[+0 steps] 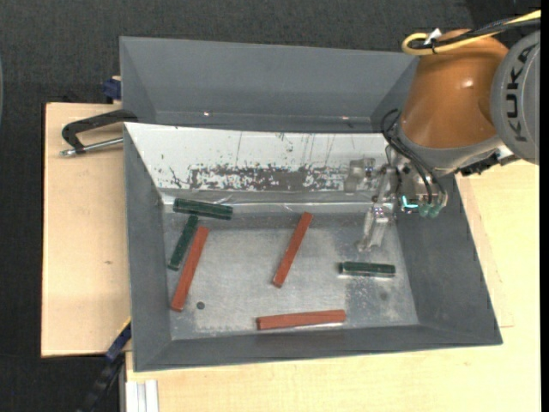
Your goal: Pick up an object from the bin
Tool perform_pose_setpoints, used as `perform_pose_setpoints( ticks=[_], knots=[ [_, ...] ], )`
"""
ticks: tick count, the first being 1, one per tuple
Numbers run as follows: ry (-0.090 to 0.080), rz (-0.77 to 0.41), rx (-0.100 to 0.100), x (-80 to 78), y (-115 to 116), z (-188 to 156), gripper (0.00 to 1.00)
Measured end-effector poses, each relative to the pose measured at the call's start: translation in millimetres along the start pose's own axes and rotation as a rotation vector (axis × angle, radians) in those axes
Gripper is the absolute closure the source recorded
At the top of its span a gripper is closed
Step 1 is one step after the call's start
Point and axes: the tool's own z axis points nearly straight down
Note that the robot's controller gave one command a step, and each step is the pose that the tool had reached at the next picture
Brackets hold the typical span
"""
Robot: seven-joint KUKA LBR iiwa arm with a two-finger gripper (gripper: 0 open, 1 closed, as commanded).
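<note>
My gripper (pixel 375 233) hangs low at the right side of the bin, near the back wall. Just below it in the view, a short dark green bar (pixel 367 269) lies flat on the floor, apart from the gripper. A red bar (pixel 292 249) lies slanted on the floor to the gripper's left. Nothing shows in the gripper's grasp.
Another red bar (pixel 300 320) lies along the front wall. At the left, a long red bar (pixel 190 269) lies beside a dark green bar (pixel 182 243), with one more dark green bar (pixel 202 209) across their top ends. The arm's orange cover hangs over the bin's right rear corner.
</note>
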Motion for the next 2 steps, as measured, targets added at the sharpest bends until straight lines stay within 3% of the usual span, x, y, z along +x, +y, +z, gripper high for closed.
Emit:
perform_pose_setpoints(
  ticks=[1, 2],
  knots=[
    [-0.008, -0.001, 0.001, -1.6, 0, -4, 0.00],
    [-0.012, -0.066, 0.001, 19.9, -11, 46, 0.00]
  ],
)
